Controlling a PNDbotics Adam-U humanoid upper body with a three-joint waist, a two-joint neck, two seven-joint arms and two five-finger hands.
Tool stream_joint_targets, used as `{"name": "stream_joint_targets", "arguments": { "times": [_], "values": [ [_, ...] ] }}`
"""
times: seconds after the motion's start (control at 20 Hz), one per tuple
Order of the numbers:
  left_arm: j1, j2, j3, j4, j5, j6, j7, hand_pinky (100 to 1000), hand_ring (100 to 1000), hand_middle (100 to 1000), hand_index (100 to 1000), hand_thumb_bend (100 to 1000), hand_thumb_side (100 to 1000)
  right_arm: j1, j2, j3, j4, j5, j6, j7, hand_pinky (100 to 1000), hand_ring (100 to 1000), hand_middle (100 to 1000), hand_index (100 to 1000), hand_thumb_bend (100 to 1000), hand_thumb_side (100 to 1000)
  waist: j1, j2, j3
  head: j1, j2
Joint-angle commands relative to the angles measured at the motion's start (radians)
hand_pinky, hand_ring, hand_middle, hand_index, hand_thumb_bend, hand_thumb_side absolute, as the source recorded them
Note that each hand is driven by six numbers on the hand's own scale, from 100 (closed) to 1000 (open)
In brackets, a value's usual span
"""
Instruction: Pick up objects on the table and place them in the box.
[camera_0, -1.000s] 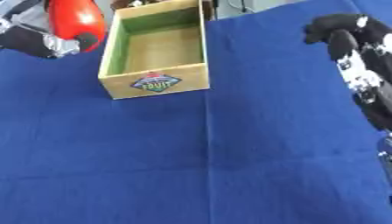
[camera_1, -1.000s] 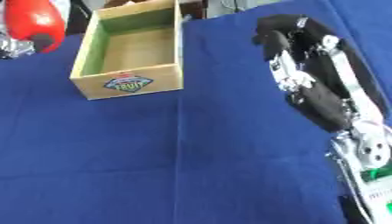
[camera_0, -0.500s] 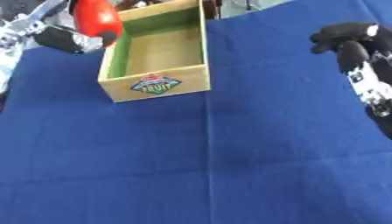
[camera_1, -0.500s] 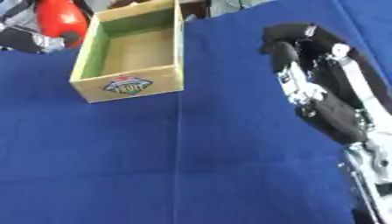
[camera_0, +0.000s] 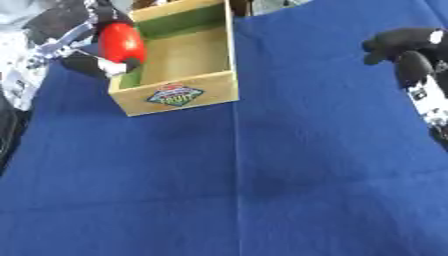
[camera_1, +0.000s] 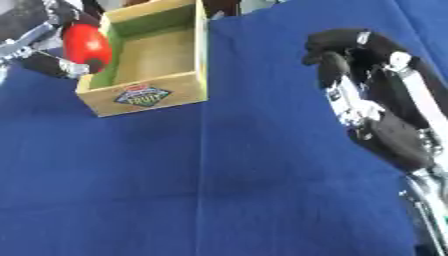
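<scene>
My left hand is curled around a red object, holding it right at the left wall of the box, level with the rim and partly over the inside. I can't tell whether the object touches the wall. The hand is plainly visible to the left of the object; dark fingers below and above it show. My right hand is off to the right of the box, well apart from it, above the blue cloth of the table, fingers curled in and holding nothing. The box is wooden with a green inner lining and a fruit label on its near wall. Its far right corner touches the top edge.
</scene>
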Motion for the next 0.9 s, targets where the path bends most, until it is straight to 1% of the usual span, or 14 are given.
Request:
{"name": "stream_joint_targets", "arguments": {
  "times": [0.05,0.2,0.35,0.4,0.45,0.5,0.55,0.6,0.65,0.75,0.8,0.85,0.9],
  "values": [
    [-0.025,0.021,0.021,0.033,-0.048,-0.02,0.008,100,359,416,637,226,657,-0.016,-0.007,0.004,-0.019,-0.008,-0.002,0.006,944,839,607,775,100,586,-0.005,-0.019,-0.001,0.004,-0.012],
    [-0.028,0.014,0.023,0.049,-0.087,-0.032,0.021,103,385,434,657,241,661,-0.015,-0.007,0.004,-0.019,-0.008,-0.002,0.007,944,839,606,775,100,587,-0.005,-0.017,-0.003,0.006,-0.012],
    [-0.029,0.012,0.025,0.049,-0.121,-0.034,0.044,217,473,545,781,312,677,-0.014,-0.007,0.004,-0.019,-0.008,-0.001,0.008,945,839,606,774,100,585,-0.006,-0.016,-0.003,0.006,-0.013],
    [-0.029,0.011,0.026,0.047,-0.133,-0.032,0.055,265,511,614,869,356,688,-0.014,-0.006,0.005,-0.019,-0.009,-0.001,0.01,945,839,606,774,100,586,-0.006,-0.016,-0.002,0.006,-0.013],
    [-0.029,0.011,0.027,0.045,-0.144,-0.028,0.066,305,550,675,913,391,692,-0.013,-0.006,0.006,-0.019,-0.009,-0.001,0.011,945,839,605,774,100,586,-0.006,-0.016,-0.002,0.005,-0.014],
    [-0.03,0.011,0.028,0.042,-0.153,-0.023,0.078,388,610,745,963,463,700,-0.013,-0.005,0.006,-0.019,-0.01,0.0,0.012,945,839,605,774,100,587,-0.007,-0.016,-0.001,0.004,-0.015],
    [-0.03,0.011,0.028,0.039,-0.162,-0.017,0.092,430,634,759,989,521,704,-0.012,-0.005,0.006,-0.019,-0.01,0.0,0.012,945,839,604,773,100,587,-0.007,-0.016,0.0,0.003,-0.015],
    [-0.03,0.011,0.03,0.036,-0.171,-0.011,0.106,478,674,793,1000,621,707,-0.012,-0.005,0.006,-0.019,-0.01,0.0,0.013,945,839,604,773,100,587,-0.007,-0.016,0.0,0.003,-0.016],
    [-0.03,0.012,0.031,0.033,-0.18,-0.002,0.121,496,696,812,1000,675,709,-0.012,-0.005,0.006,-0.019,-0.01,0.0,0.013,945,840,605,773,100,587,-0.008,-0.016,0.001,0.003,-0.016],
    [-0.03,0.012,0.033,0.032,-0.193,0.019,0.153,511,712,831,1000,743,712,-0.012,-0.004,0.006,-0.019,-0.011,0.001,0.012,946,840,604,773,100,587,-0.009,-0.016,0.002,0.003,-0.015],
    [-0.03,0.01,0.036,0.03,-0.194,0.028,0.169,494,693,812,1000,763,711,-0.011,-0.004,0.005,-0.019,-0.011,0.001,0.012,946,840,604,773,100,585,-0.01,-0.017,0.003,0.003,-0.014],
    [-0.029,0.008,0.04,0.028,-0.186,0.036,0.187,477,677,792,1000,771,710,-0.01,-0.004,0.005,-0.019,-0.011,0.002,0.012,946,840,604,773,100,586,-0.012,-0.017,0.005,0.002,-0.013],
    [-0.027,0.006,0.042,0.025,-0.172,0.042,0.202,477,677,792,1000,771,710,-0.009,-0.003,0.005,-0.019,-0.011,0.002,0.012,946,840,604,773,100,586,-0.013,-0.018,0.008,0.001,-0.011]
  ]
}}
